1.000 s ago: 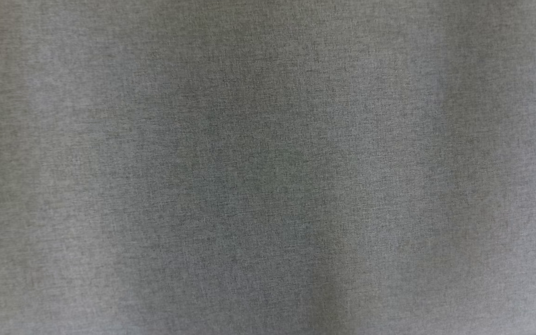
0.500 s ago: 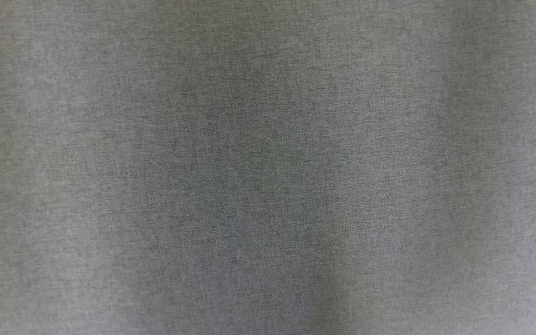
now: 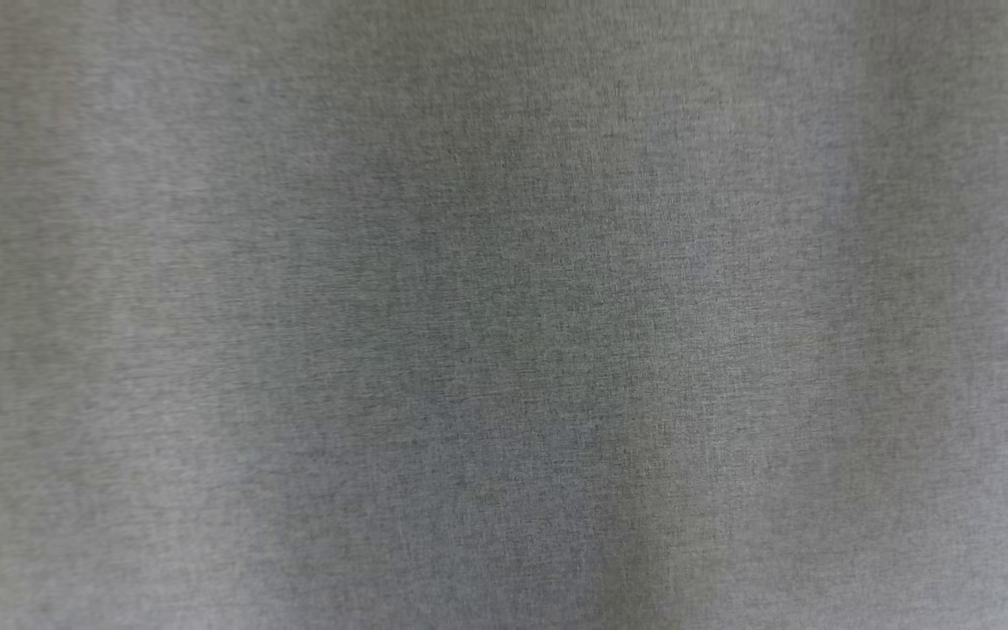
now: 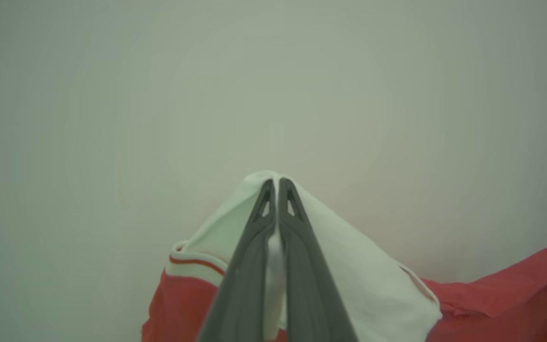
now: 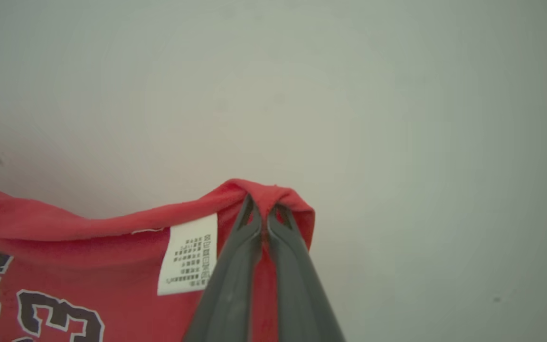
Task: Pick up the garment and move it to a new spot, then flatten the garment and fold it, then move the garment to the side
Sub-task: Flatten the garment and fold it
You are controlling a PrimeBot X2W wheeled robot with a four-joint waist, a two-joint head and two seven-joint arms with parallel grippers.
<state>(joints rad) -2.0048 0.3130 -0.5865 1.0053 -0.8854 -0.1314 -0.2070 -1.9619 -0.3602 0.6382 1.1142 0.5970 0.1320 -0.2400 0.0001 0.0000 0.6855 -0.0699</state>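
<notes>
Plainly, the left end effector [image 4: 276, 182] is pinched shut, its 2 dark fingers pressed almost together from base to tip, with a fold of white cloth caught between them. That cloth is part of the garment [image 4: 373, 289], a red top with white sections. In the left wrist view the white fabric drapes over the fingertips like a small tent and falls away on both sides. Below it to the left sits a white band with a thin red stripe [image 4: 196, 261], and red fabric spreads beneath that and off toward the right edge.

The right end effector [image 5: 262, 207] is likewise closed tight, gripping a bunched red edge of the same garment, which curls over its fingertips. Just left of those fingers hangs a white care label [image 5: 188, 254] printed with small dark marks. Further down and left, black lettering [image 5: 60, 316] outlined in white shows on the red fabric, cut off by the frame.

Behind the garment in both wrist views lies a plain pale backdrop [image 4: 273, 80]; whether it is a worktop or a wall I cannot tell.

From the head camera, a grey woven surface [image 3: 504, 315] appears very close and slightly blurred, with soft vertical bands of shadow; what it belongs to I cannot tell.
</notes>
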